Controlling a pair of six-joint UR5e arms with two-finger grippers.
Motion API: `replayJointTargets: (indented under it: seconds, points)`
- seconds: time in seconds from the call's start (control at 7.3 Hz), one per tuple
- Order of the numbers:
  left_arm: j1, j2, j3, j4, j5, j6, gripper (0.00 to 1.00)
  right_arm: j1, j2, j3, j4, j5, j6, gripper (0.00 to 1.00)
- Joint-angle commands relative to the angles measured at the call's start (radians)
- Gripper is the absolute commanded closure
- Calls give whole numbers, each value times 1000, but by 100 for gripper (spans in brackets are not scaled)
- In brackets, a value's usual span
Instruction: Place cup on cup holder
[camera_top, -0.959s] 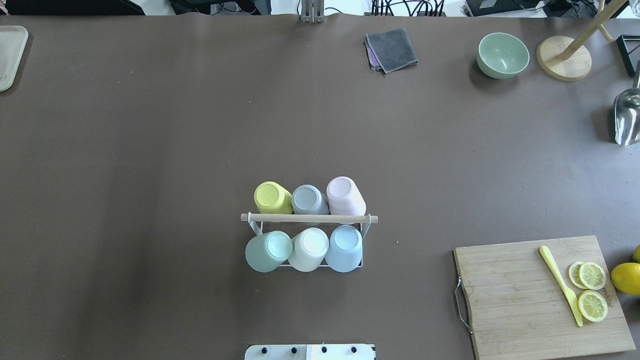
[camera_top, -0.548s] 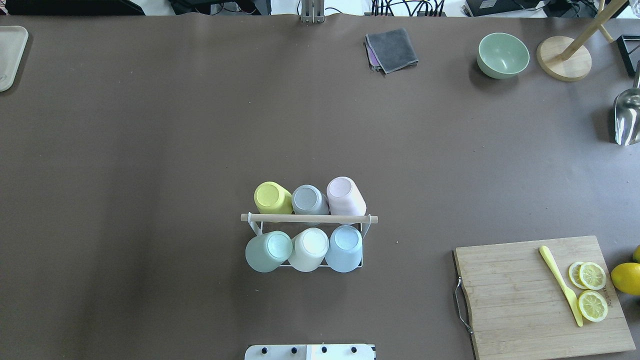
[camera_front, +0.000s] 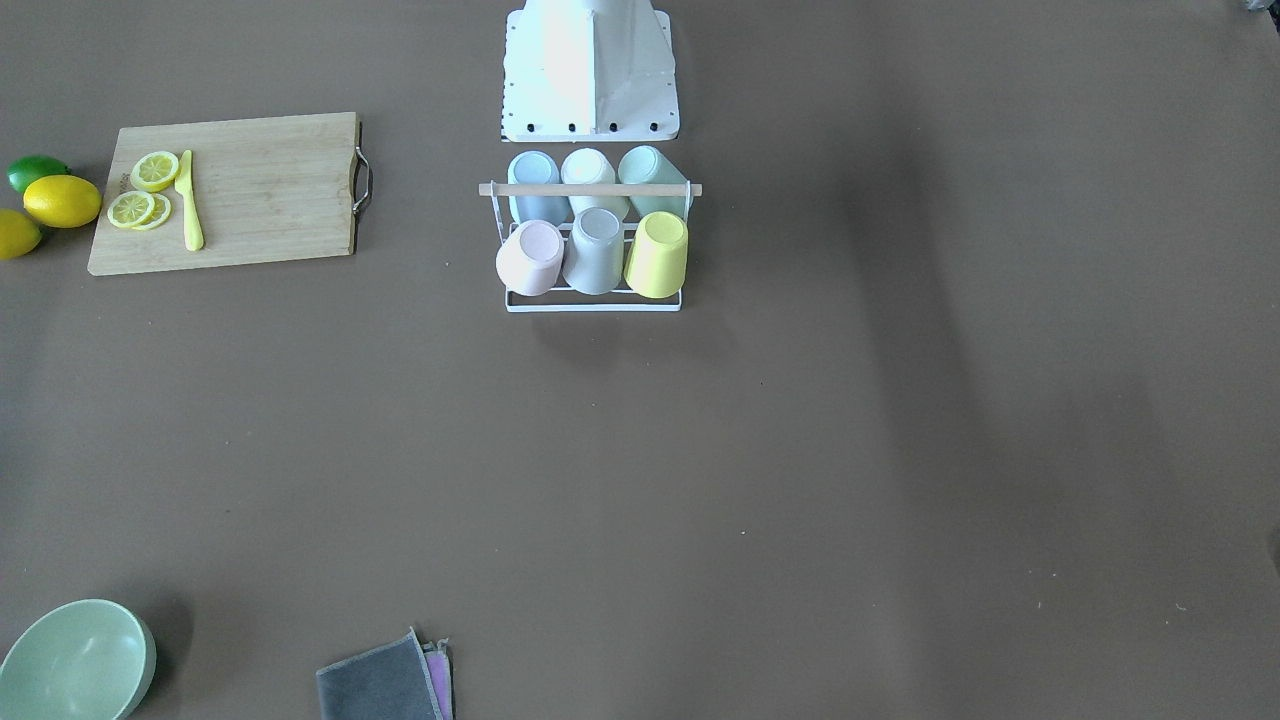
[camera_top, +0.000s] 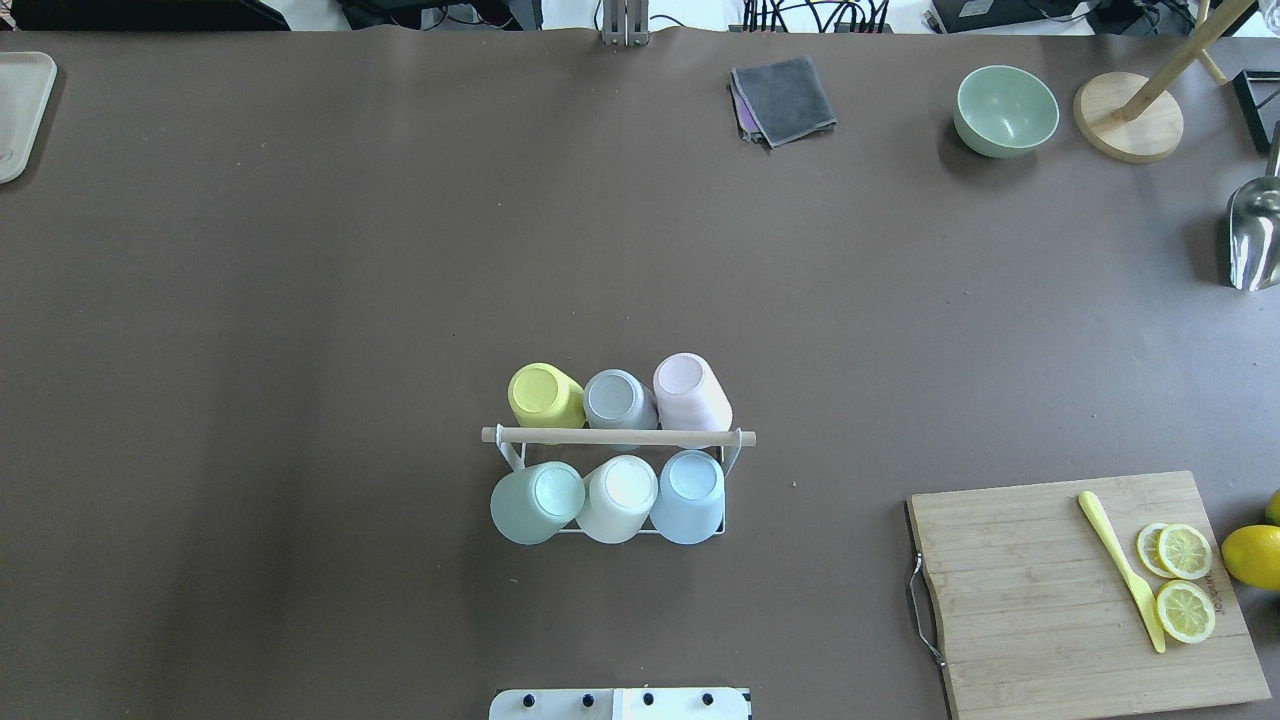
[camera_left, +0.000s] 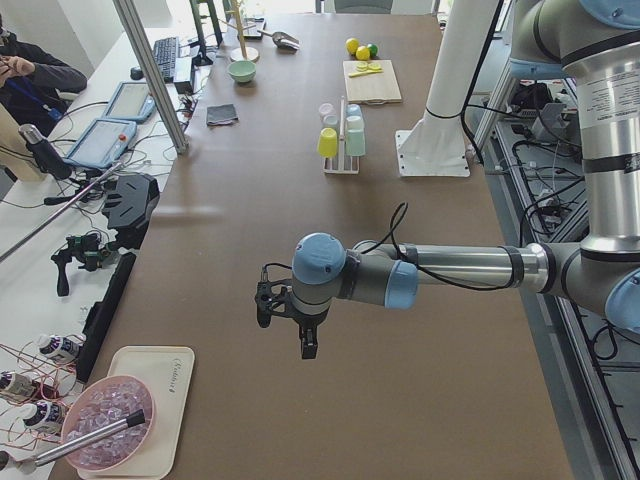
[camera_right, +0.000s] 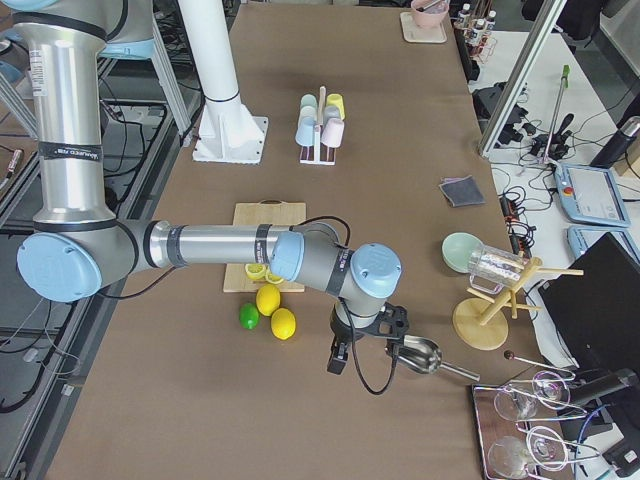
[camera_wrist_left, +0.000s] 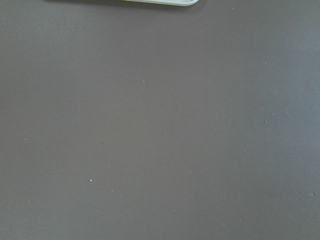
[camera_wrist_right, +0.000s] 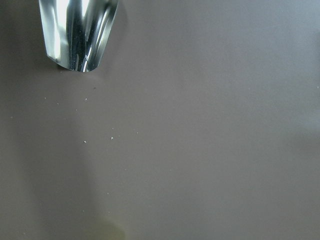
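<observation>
The cup holder (camera_top: 618, 437), a white wire rack with a wooden rod on top, stands near the table's front middle. Upside-down cups sit on all its prongs: yellow (camera_top: 545, 395), grey (camera_top: 618, 399), pink (camera_top: 690, 392), green (camera_top: 535, 502), white (camera_top: 618, 498) and blue (camera_top: 690, 496). The holder also shows in the front-facing view (camera_front: 590, 189). My left gripper (camera_left: 285, 325) hangs over bare table far to the left, near a tray. My right gripper (camera_right: 365, 340) hangs far to the right beside a metal scoop (camera_wrist_right: 77, 35). Both grippers are open.
A wooden cutting board (camera_top: 1040, 600) with lemon slices and a yellow knife (camera_top: 1120, 570) lies at the front right, with lemons (camera_top: 1250, 555) beside it. A green bowl (camera_top: 1005, 110), a grey cloth (camera_top: 783, 98) and a wooden stand (camera_top: 1128, 115) are at the back. A tray (camera_top: 20, 110) sits at the back left.
</observation>
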Motion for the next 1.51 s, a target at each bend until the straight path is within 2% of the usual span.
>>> replayJointTargets:
  seconds: [0.0, 0.82, 1.1, 1.37]
  points:
    - [0, -1, 5, 2, 0, 7, 1, 0, -8, 4, -1, -1, 3, 0]
    - [2, -12, 4, -4, -1, 9, 1, 0, -4, 4, 2, -31, -6, 0]
    - [2, -12, 2, -4, -1, 9, 1, 0, -19, 2, 66, -50, -7, 0]
    - [0, -16, 5, -2, -3, 7, 1, 0, -20, 2, 80, -47, 3, 0]
